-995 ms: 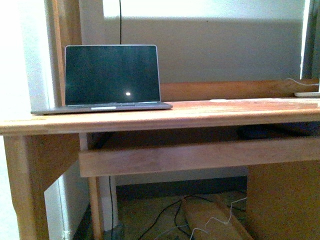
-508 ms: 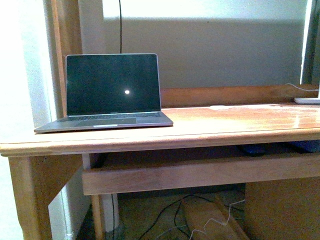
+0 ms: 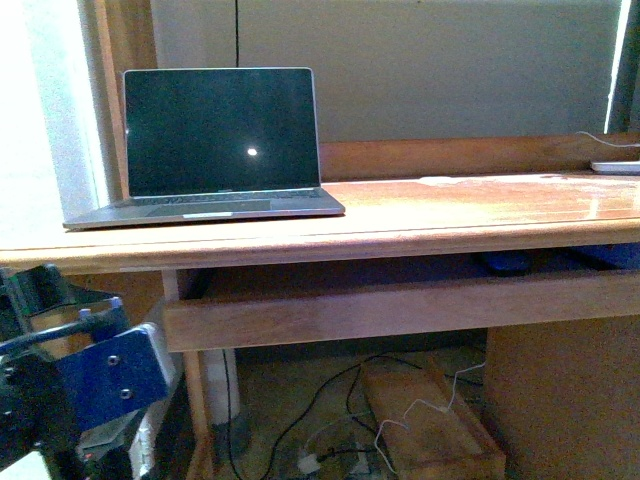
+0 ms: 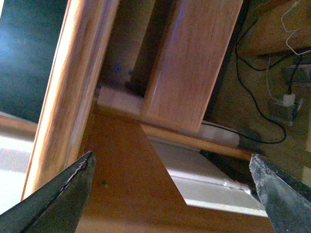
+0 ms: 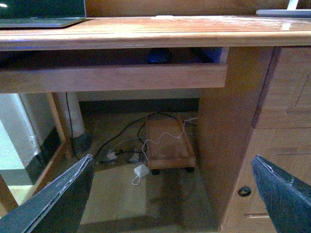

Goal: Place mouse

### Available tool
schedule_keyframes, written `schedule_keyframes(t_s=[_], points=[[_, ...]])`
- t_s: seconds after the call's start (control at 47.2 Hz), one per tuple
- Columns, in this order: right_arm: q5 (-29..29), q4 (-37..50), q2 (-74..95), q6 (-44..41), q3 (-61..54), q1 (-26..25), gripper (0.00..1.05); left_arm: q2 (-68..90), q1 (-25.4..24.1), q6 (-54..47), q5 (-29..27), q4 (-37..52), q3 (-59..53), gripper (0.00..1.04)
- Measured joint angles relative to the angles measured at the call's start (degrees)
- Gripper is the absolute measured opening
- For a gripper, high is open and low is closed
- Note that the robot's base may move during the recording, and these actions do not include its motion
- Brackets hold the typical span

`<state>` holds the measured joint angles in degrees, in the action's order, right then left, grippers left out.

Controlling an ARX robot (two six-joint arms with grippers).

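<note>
Got the left claw point(image 4: 171, 160) spread wide with nothing in it, low down and close up against the bench point(image 4: 58, 97) leg. Same deal with the right claw point(image 5: 172, 158): fingers wide apart, empty. Can spot the mouse point(image 5: 159, 55) well ahead of and above the right claw, sitting on the pull-out shelf point(image 5: 112, 77) under the bench top. Also a laptop point(image 3: 215, 150) up top, well apart from both claws.

An open grey metal laptop point(image 3: 215, 150) with a dark screen is being supported at the left end of a reddish-brown wooden desk point(image 3: 450, 212). A wooden pull-out shelf point(image 3: 400, 305) is being carried beneath the desktop. Black and white cables point(image 3: 322, 405) are being spread over the floor beside a low wooden trolley point(image 3: 440, 440).
</note>
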<state>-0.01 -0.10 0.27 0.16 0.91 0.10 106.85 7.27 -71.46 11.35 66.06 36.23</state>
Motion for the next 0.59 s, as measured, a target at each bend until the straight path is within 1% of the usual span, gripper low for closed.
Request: schedule_keyframes(t_s=[0.233, 0.423, 0.55, 0.593], points=[[0.0, 0.0, 0.0, 0.0, -0.02, 0.0, 0.97, 7.65, 0.9, -6.84, 3.87, -0.92, 9.33, 0.97], [0.0, 0.0, 0.0, 0.0, -0.02, 0.0, 0.97, 13.66, 1.38, -8.63, 6.1, -3.96, 17.31, 0.97], [0.0, 0.0, 0.0, 0.0, -0.02, 0.0, 0.97, 14.95, 1.42, -7.8, 7.37, -10.47, 21.0, 0.97], [0.0, 0.0, 0.0, 0.0, -0.02, 0.0, 0.97, 13.7, 1.7, -6.16, 7.08, -15.76, 21.9, 0.97]])
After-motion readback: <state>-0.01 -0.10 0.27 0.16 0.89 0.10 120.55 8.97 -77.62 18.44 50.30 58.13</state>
